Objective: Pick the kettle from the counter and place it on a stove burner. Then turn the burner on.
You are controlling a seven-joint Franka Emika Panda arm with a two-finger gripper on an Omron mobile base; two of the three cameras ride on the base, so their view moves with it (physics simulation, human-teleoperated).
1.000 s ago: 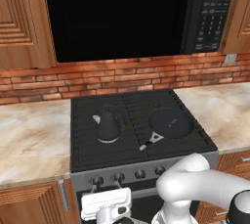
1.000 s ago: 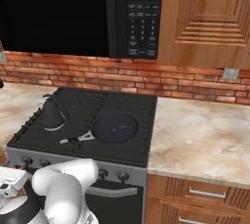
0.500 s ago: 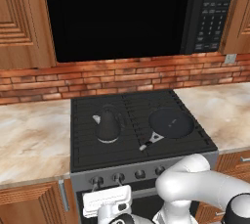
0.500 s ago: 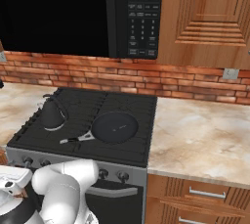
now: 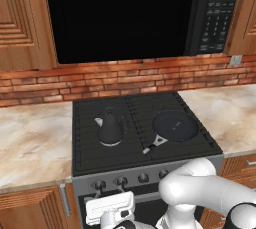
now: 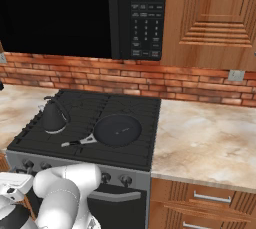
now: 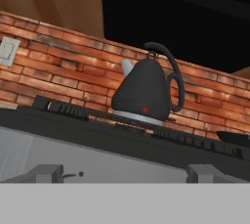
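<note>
The small dark grey cone-shaped kettle (image 5: pixel 110 129) with its pale spout is sitting upright on the black matte grate of the left stove burner (image 5: pixel 100 145), left of centre in the left base view. A flat round black pan (image 5: pixel 174 126) is lying just right of it. The beige marble-look counter (image 5: pixel 30 143) is flanking the stove. The gripper (image 5: pixel 110 209) is hanging low at the bottom edge before the silver-grey knobs (image 5: pixel 121 181), its fingers spread wide, holding nothing.

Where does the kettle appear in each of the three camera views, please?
Left base view: the kettle stands on the left half of the stove, left of the pan.
Right base view: the kettle is at the far left, on the left half of the stove grate.
Hand view: the kettle is near the centre, seen from low down.
Shared landmark: the brick wall behind the stove.
</note>
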